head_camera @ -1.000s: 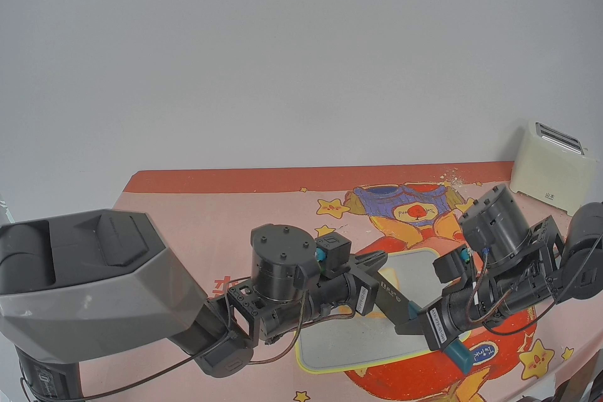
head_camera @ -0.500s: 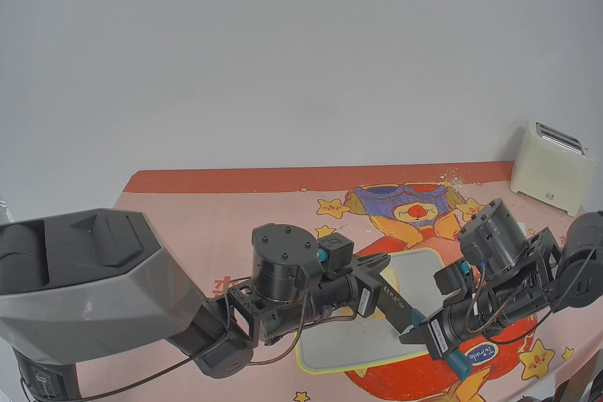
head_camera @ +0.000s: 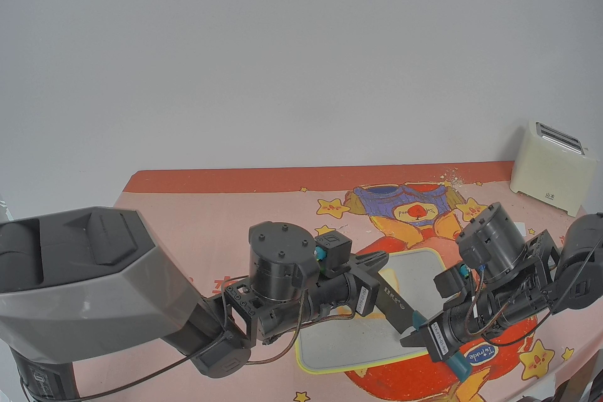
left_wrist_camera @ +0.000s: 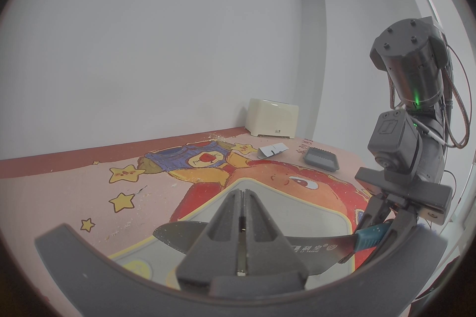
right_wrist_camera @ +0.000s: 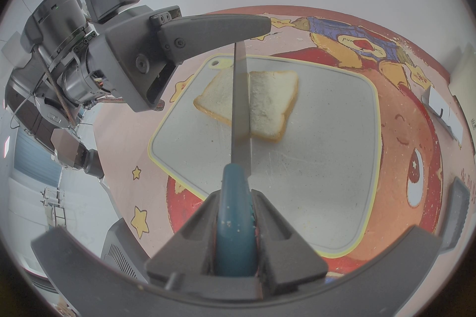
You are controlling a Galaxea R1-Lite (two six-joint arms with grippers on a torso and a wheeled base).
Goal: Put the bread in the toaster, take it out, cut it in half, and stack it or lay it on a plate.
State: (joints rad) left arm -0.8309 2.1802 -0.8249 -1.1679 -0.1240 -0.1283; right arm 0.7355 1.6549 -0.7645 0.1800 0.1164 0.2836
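Holding the teal-handled knife [right_wrist_camera: 241, 134] clenched in our right gripper [right_wrist_camera: 235, 199] at the lower right of the head frame, we see its blade lying across the bread slice [right_wrist_camera: 270, 97] on the cutting board [right_wrist_camera: 317, 144]. Our left gripper [left_wrist_camera: 241, 194], fingers pressed together on nothing, hangs over the blade's tip. Farther back, the toaster [head_camera: 553, 168] stands at the right edge.

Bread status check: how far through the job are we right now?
Done: the bread lies on the cutting board, out of the toaster. In hand: the right gripper holds the knife across the slice's middle, the shut left gripper over the blade; whether it has cut through is hidden. Left: finish the cut, then plate the halves.
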